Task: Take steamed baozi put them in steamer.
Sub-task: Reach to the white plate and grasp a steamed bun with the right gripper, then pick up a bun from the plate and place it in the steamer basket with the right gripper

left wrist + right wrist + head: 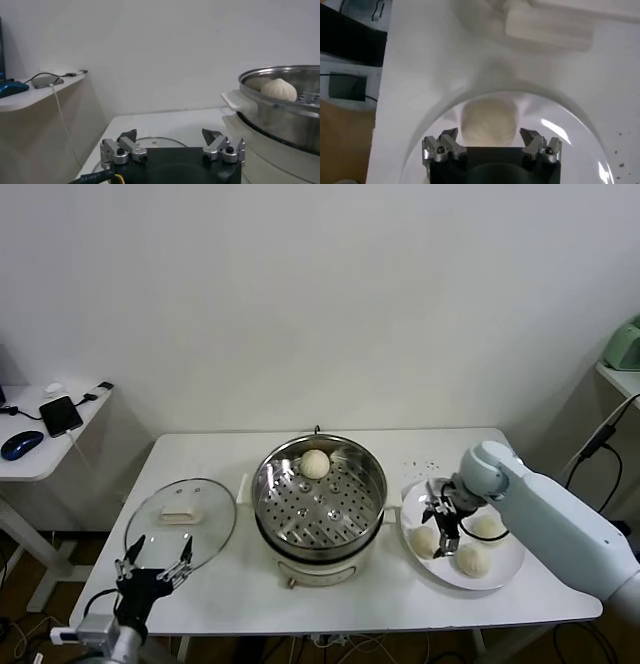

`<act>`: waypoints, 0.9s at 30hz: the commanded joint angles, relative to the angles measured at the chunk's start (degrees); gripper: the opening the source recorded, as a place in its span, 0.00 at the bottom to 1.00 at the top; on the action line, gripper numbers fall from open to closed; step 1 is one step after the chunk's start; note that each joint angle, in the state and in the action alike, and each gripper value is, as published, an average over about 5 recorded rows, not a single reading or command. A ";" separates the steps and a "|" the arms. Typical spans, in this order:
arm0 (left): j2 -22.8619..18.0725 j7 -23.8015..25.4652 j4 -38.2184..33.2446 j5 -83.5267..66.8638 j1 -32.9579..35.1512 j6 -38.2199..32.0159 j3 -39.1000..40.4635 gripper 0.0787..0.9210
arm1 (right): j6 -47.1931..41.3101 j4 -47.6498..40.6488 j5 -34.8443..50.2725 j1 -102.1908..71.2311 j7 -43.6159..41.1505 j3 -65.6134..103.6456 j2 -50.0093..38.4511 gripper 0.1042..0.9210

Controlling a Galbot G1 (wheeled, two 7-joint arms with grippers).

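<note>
The steamer stands at the table's middle with one baozi at the back of its perforated tray. Three more baozi lie on a white plate to its right. My right gripper is open and hangs just over the plate's left bun. In the right wrist view that bun sits between the spread fingers of the gripper, not gripped. My left gripper is open and empty at the table's front left; the left wrist view shows it with the steamer beyond.
A round glass lid with a cream handle lies flat left of the steamer, just beyond the left gripper. A side table at far left holds a phone and a mouse. A green object sits on a shelf at far right.
</note>
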 commanded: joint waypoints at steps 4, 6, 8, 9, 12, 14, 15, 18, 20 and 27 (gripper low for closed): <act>-0.02 0.03 0.68 0.19 -0.36 0.01 0.28 0.88 | 0.17 -1.41 -0.42 -0.42 0.35 0.05 1.03 0.88; 0.03 0.03 0.78 0.14 -0.39 0.01 0.31 0.88 | 0.15 -1.50 -0.37 -0.46 0.36 0.05 1.06 0.88; 0.09 0.03 0.85 0.00 -0.46 0.05 0.32 0.88 | 0.07 -1.56 -0.28 -0.53 0.38 0.13 1.10 0.88; 0.10 0.03 0.87 -0.08 -0.51 0.07 0.33 0.88 | 0.04 -1.61 -0.24 -0.56 0.41 0.23 1.15 0.88; 0.10 0.03 0.90 -0.16 -0.66 0.10 0.46 0.88 | -0.08 -1.71 0.01 -0.66 0.56 0.67 1.29 0.83; 0.08 0.01 0.88 -0.12 -0.66 0.08 0.63 0.88 | -0.13 -1.64 0.23 -0.67 0.62 0.89 1.21 0.76; 0.06 0.00 0.86 -0.10 -0.64 0.06 0.71 0.88 | -0.14 -1.55 0.31 -0.64 0.63 0.96 1.10 0.73; 0.02 -0.03 0.79 -0.02 -0.59 0.01 0.99 0.88 | -0.20 -1.06 0.61 -0.47 0.58 1.38 0.41 0.64; 0.02 -0.05 0.71 0.01 -0.59 -0.03 1.17 0.88 | -0.42 -0.35 1.19 -0.13 0.51 1.65 -0.55 0.59; -0.01 -0.20 0.32 0.04 -1.12 -0.17 2.05 0.88 | -3.04 5.77 7.46 6.28 -0.01 -1.54 -7.99 0.58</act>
